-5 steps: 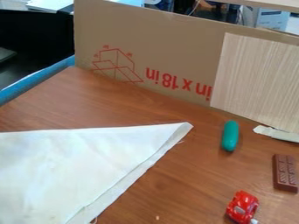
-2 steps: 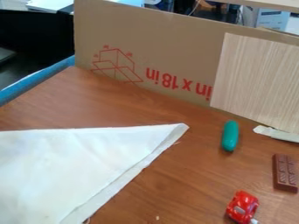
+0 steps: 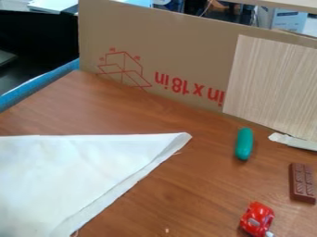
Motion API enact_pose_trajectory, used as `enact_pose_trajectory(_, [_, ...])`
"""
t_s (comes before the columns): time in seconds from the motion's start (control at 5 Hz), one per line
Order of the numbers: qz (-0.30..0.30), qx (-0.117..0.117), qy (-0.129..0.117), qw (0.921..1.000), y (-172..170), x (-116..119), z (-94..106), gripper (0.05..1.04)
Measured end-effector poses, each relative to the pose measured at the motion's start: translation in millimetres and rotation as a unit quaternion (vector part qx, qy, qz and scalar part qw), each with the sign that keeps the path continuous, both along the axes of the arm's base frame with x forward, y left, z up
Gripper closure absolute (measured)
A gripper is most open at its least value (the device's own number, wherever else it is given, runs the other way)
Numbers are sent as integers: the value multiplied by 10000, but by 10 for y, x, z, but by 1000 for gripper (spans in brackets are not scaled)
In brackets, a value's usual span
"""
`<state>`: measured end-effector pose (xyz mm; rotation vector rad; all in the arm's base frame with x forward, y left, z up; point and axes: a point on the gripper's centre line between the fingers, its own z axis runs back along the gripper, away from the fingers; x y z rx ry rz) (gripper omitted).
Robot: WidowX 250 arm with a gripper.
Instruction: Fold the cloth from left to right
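Cloth drawn toward the view's left; no rightward fold gained.
The cloth point(image 3: 74, 171) lies on the wooden table point(image 3: 204, 185), running past the view's left edge, with a narrow doubled strip point(image 3: 102, 199) along its slanting side. Its pointed corner point(image 3: 184, 136) has slid leftward over the last second, widening the gap to the green capsule-shaped object point(image 3: 244, 144), which is unmoved, as is the red toy car point(image 3: 256, 218). The shift is judged to be a drag of the whole sheet rather than a fold, and it runs against the direction required. Where the cloth lies relative to the gripper cannot be determined, nor can the gripper's state or any hold on the fabric. The next move likely calls for lifting the left side across; further dragging could bunch it.
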<state>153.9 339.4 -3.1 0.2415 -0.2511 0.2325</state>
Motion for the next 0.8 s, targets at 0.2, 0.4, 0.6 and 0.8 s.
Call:
enact_pose_trajectory(0.2, [85, -124, 49, 9999, 21, 27, -164, 838])
enact_pose_trajectory(0.4, [105, -188, 75, 9997, 22, 36, -146, 992])
enact_pose_trajectory(0.6, [33, -592, 75, 9982, -93, 47, -6, 1028])
enact_pose_trajectory(0.8, [-166, -1308, 48, 9913, -416, 93, 170, 1032])
